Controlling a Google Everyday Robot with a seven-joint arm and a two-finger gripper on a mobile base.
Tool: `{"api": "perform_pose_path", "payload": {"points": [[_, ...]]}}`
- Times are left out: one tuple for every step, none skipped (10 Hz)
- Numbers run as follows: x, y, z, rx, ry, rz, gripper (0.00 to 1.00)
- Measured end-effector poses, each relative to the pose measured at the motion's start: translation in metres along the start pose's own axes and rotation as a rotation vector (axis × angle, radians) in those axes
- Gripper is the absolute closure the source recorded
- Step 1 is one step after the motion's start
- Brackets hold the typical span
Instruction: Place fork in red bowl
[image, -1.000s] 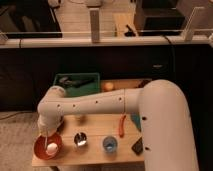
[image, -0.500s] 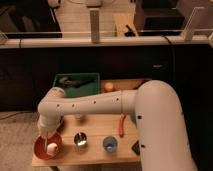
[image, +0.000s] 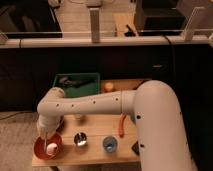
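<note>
Gripper (image: 45, 138) sits low over the left half of the bowl (image: 39, 153), at the table's (image: 95, 151) front-left corner. Grip state: cannot tell.

Change over the last second: slight. The arm's (image: 95, 105) bulk has drifted a little left, and the gripper stays over the bowl rather than travelling.

Fork (image: 51, 148): a thin pale strip shows, running from the gripper down into the bowl (cannot tell if it is the handle). It was already there in both earlier views.

Reading: transport looks finished; this is the release stage. Cannot confirm the fork is free.

Metal cup (image: 80, 139), blue cup (image: 110, 144) and orange stick (image: 121, 125) are unmoved.
</note>
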Motion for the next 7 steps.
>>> {"api": "perform_pose_path", "payload": {"points": [[0.0002, 0.0000, -0.0003, 0.000, 0.004, -0.002, 0.64], [0.0001, -0.0003, -0.0006, 0.002, 0.006, -0.004, 0.55], [0.0000, -0.0004, -0.0007, 0.003, 0.007, -0.004, 0.43], [0.0000, -0.0006, -0.0012, 0.005, 0.009, -0.005, 0.34], [0.0002, -0.0008, -0.0020, 0.007, 0.011, -0.005, 0.24], [0.0002, -0.0005, -0.0023, 0.008, 0.012, -0.004, 0.20], [0.0000, -0.0007, -0.0026, 0.010, 0.012, -0.006, 0.20]]}}
